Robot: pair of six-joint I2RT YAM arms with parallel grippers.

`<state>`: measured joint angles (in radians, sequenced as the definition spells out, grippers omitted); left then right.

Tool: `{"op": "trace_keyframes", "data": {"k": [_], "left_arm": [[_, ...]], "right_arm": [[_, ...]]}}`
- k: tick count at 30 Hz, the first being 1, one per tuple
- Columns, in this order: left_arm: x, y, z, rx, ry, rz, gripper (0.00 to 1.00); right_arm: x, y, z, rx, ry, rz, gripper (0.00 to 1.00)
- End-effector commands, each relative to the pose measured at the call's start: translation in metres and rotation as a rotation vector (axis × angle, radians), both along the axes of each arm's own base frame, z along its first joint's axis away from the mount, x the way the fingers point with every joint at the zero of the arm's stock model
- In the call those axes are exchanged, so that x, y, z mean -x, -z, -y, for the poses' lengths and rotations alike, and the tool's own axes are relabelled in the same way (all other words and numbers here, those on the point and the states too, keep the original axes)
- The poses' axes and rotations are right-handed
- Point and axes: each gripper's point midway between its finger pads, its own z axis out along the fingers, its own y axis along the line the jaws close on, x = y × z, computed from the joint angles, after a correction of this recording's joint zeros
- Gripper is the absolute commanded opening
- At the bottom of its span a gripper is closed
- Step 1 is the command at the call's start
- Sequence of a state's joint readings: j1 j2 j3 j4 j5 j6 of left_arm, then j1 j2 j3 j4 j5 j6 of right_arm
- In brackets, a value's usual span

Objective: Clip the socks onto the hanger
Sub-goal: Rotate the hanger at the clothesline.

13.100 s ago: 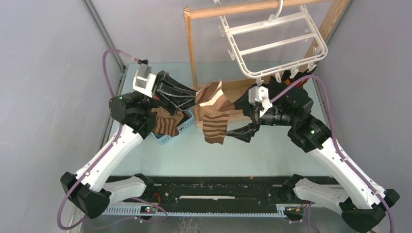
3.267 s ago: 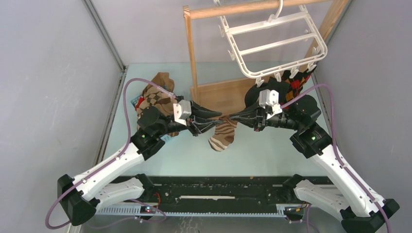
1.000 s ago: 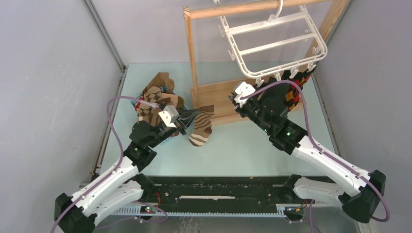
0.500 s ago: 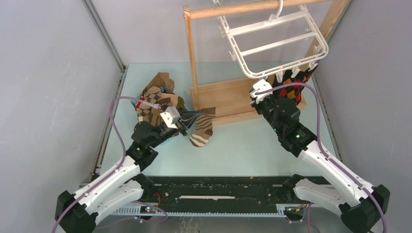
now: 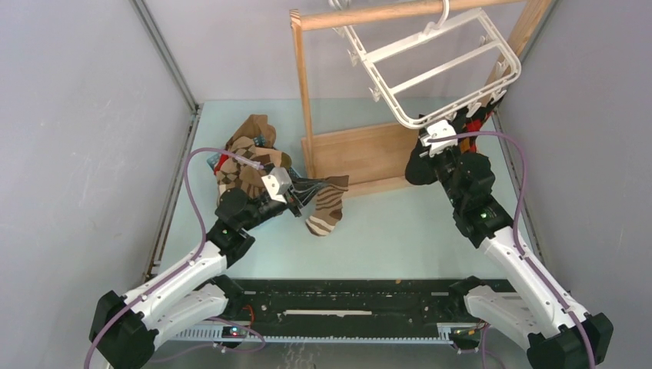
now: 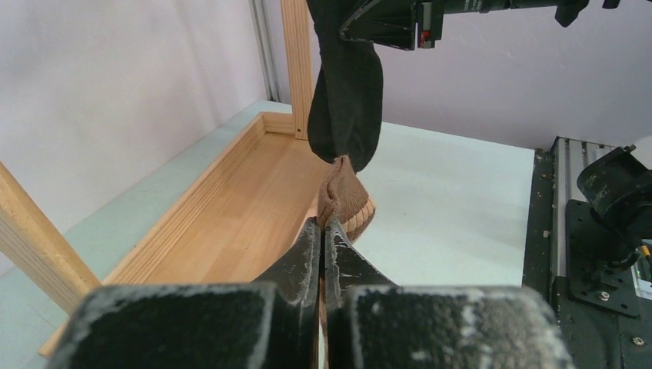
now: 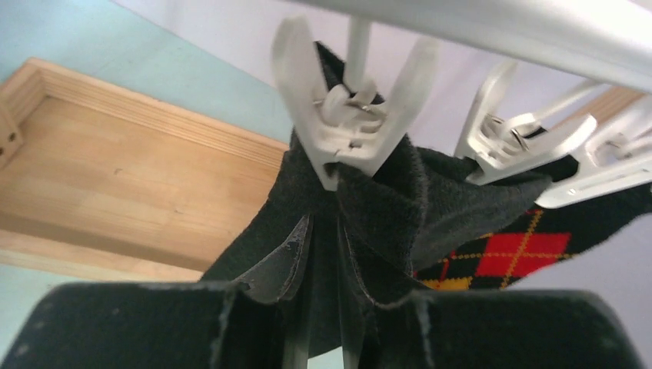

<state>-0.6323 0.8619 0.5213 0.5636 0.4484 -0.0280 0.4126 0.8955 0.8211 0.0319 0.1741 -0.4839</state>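
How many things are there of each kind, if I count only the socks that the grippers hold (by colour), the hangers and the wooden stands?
Black sock, in the right gripper: 1
Brown striped sock, in the left gripper: 1
White clip hanger: 1
Wooden rail stand: 1
Total: 4

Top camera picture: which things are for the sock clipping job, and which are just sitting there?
For the job: white hanger, black sock, striped sock, sock pile, red argyle sock.
Just there: wooden stand (it only holds the hanger up), black rail, grey walls.
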Motion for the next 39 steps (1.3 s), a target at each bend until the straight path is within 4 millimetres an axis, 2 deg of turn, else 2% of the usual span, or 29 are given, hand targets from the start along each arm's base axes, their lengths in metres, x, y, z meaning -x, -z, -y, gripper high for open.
{"op": "trace_keyframes", "data": {"k": [1,7,15,22,32,39], "left_arm": [[0.005,-0.035,-0.002,0.062,0.013,0.072,0.0],[0.005,-0.039,-0.002,0.066,0.018,0.073,0.0],[0.008,-0.042,0.004,0.065,0.059,0.062,0.0],[0.007,-0.055,0.013,0.084,0.098,0.07,0.0],[0.001,-0.07,0.022,0.1,0.12,0.074,0.0],[-0.005,-0.075,0.027,0.107,0.11,0.071,0.0]], "right_arm": [[-0.006,-0.022,0.018,-0.03,0.043,0.08,0.24],[-0.015,-0.03,0.037,-0.036,0.088,0.118,0.24],[-0.027,-0.047,0.074,-0.048,0.152,0.183,0.25],[-0.035,-0.058,0.095,-0.067,0.161,0.216,0.26],[-0.063,-0.069,0.13,-0.088,0.201,0.24,0.26],[-0.079,-0.074,0.138,-0.107,0.198,0.248,0.26]]}}
